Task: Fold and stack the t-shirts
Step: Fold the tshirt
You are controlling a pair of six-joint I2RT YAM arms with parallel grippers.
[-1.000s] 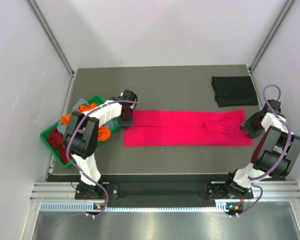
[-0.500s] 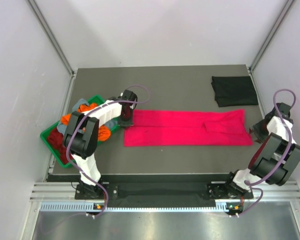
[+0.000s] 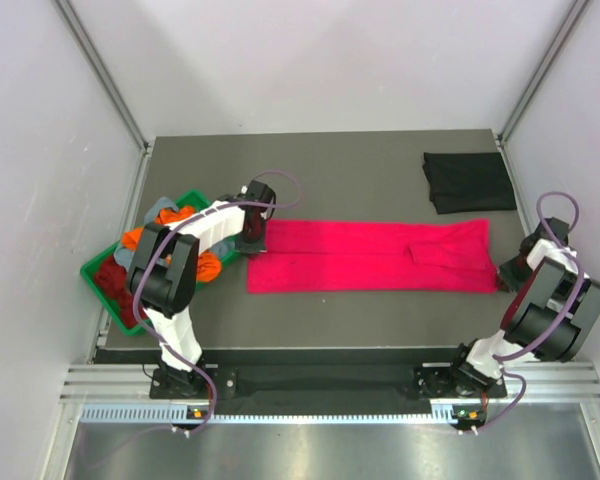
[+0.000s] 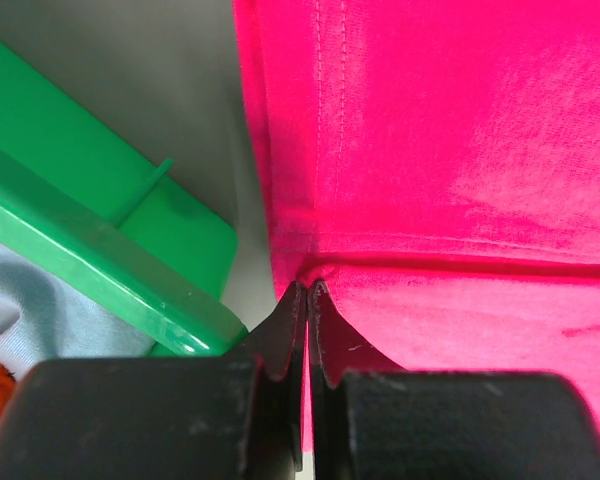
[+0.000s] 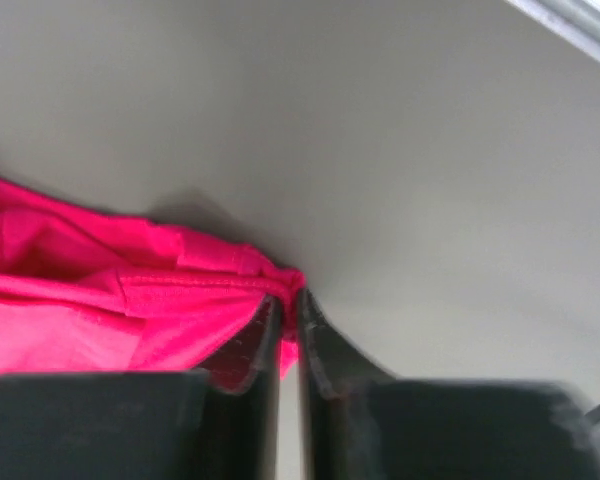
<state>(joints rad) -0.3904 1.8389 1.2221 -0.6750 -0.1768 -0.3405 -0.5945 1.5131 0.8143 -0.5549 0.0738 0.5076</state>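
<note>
A bright pink-red t-shirt (image 3: 370, 257) lies folded into a long strip across the middle of the table. My left gripper (image 3: 252, 243) is at its left end, beside the green tray, and the left wrist view shows it (image 4: 308, 292) shut on the shirt's (image 4: 460, 150) hem. My right gripper (image 3: 505, 268) is at the shirt's near right corner, and the right wrist view shows it (image 5: 290, 300) shut on a bunched corner of the pink cloth (image 5: 80, 310). A black t-shirt (image 3: 470, 182) lies folded at the back right.
A green plastic tray (image 3: 105, 300) sits at the left edge and holds orange (image 3: 132, 240), dark red (image 3: 110, 275) and grey-blue (image 3: 165, 210) shirts. Its corner (image 4: 100, 250) is close beside my left fingers. White walls and metal posts enclose the table.
My right arm swung out to the right off the shirt, then came back to its near right corner, which now sits slightly further left. The left arm has not moved.
</note>
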